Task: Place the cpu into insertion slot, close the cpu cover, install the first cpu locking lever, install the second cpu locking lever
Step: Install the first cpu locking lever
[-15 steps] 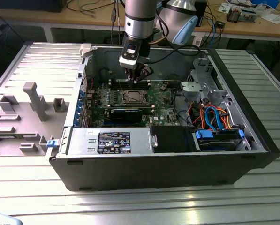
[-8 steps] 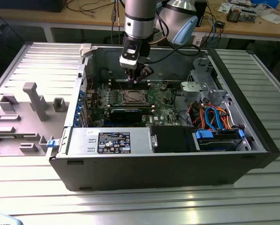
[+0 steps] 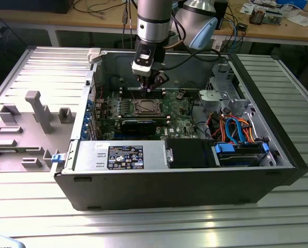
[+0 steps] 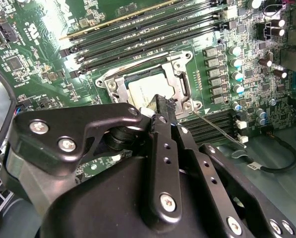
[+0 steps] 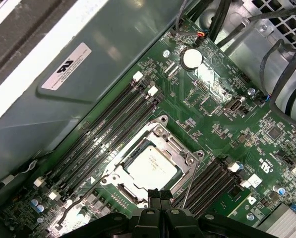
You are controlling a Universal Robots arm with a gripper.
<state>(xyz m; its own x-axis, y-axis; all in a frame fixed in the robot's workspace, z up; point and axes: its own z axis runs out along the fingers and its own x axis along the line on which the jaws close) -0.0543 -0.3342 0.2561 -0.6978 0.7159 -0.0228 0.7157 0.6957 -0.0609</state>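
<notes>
The cpu lies flat in the insertion slot on the green motherboard, its silvery face showing in both wrist views. The cpu cover is down over it as a silver frame. One thin locking lever sticks out at an angle from the socket's corner. A second lever sticks out at an angle from the socket's opposite corner. My gripper is shut with nothing between its fingers, its tips just above the socket's edge beside an angled lever. In the exterior view the gripper hangs over the socket.
Long black memory slots flank the socket on two sides. The grey case wall stands close beyond them. Capacitors and cables sit around the socket. A power supply and drive bays fill the case front.
</notes>
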